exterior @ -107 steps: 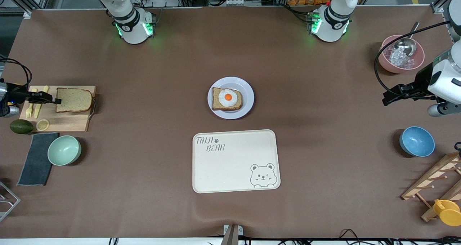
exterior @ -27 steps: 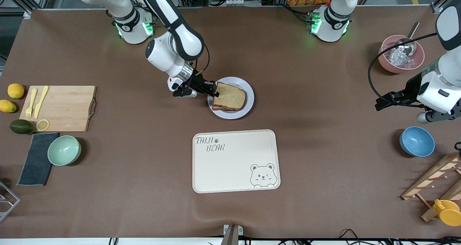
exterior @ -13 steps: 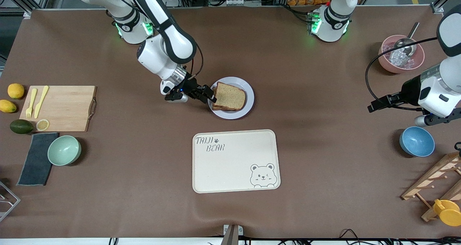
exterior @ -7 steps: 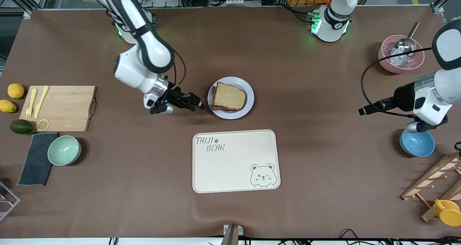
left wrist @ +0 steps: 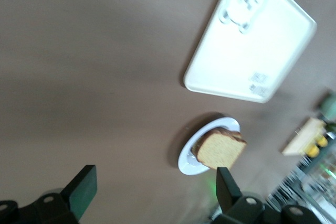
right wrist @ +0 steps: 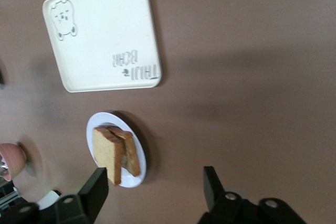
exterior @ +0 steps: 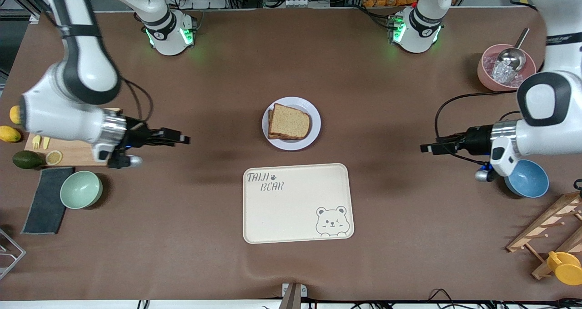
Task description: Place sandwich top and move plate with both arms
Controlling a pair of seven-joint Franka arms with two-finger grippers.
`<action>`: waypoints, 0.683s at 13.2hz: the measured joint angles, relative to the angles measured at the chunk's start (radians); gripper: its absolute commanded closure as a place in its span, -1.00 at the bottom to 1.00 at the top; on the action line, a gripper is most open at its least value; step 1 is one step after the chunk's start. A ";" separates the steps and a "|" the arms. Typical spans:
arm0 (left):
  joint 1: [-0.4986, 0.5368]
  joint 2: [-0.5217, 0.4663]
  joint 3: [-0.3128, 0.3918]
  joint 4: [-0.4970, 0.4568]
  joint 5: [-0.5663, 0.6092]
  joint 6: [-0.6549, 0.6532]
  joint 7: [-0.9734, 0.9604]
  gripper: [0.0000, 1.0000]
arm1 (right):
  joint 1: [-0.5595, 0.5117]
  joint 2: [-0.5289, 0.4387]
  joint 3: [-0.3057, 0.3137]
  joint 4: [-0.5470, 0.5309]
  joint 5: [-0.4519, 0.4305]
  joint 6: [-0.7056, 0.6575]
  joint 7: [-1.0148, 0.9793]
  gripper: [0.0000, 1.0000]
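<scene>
- The sandwich top (exterior: 289,121) now lies flat on the lower slice, stacked on the plate (exterior: 314,127) at mid-table. Its outline nearly matches the slice beneath; a thin edge of the lower slice shows toward the right arm's end. The fried egg is no longer visible under it.
- The right gripper (exterior: 179,138) has released the bread and withdrawn from the plate rim toward the right arm's end of the table. It now hangs over bare table, just beside the cutting board (exterior: 72,153). The right wrist view shows its fingers (right wrist: 97,190) spread wide with nothing between them.
- The left gripper (exterior: 425,148) has moved inward from the left arm's end of the table. It points toward the plate but remains well apart from it. The left wrist view shows its fingers (left wrist: 81,190) fully spread and empty.
- The plate has not shifted. It sits farther from the front camera than the cream tray (exterior: 295,204), close to that tray's farther edge.
- Judgement: the placing step appears complete. The remaining step is the two-arm move of the plate.
- Judgement: both grippers are empty and set on either flank of the plate, which suits an approach from each end onto the rim.
- Caution: the top slice rests loose; an uneven lift may slide it off.
</scene>
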 measured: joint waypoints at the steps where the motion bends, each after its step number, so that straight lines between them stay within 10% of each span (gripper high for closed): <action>1: 0.001 0.013 0.000 -0.035 -0.055 0.016 0.077 -1.00 | -0.053 0.000 -0.001 0.039 -0.056 -0.053 -0.005 -0.97; 9: 0.000 0.164 -0.003 -0.148 -0.390 0.038 0.497 -1.00 | -0.260 0.004 -0.002 0.314 -0.344 -0.305 -0.195 -1.00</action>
